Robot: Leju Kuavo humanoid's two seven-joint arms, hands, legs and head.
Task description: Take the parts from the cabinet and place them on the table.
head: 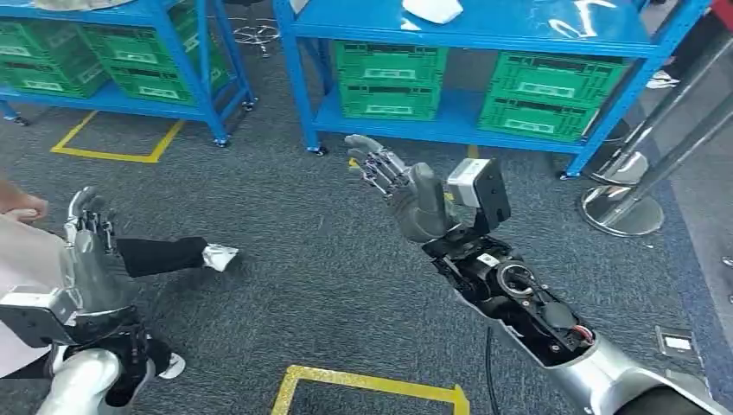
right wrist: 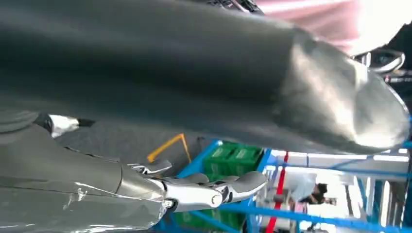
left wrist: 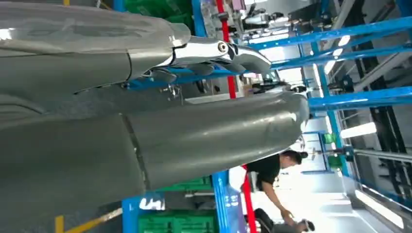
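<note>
Both your hands carry nothing: right hand (head: 399, 186) fingers spread open, left hand (head: 86, 226) fingers extended, raised beside a person (head: 22, 251). No part is visible yet; find one among the green crates (head: 389, 79).

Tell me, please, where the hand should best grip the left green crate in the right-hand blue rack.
Probably its front top rim, coming from the aisle side: the left green crate sits with its long face toward the robot, tucked close under the blue shelf, so a reach from above looks blocked. The gap beside the right green crate leaves its right end reachable.
</note>
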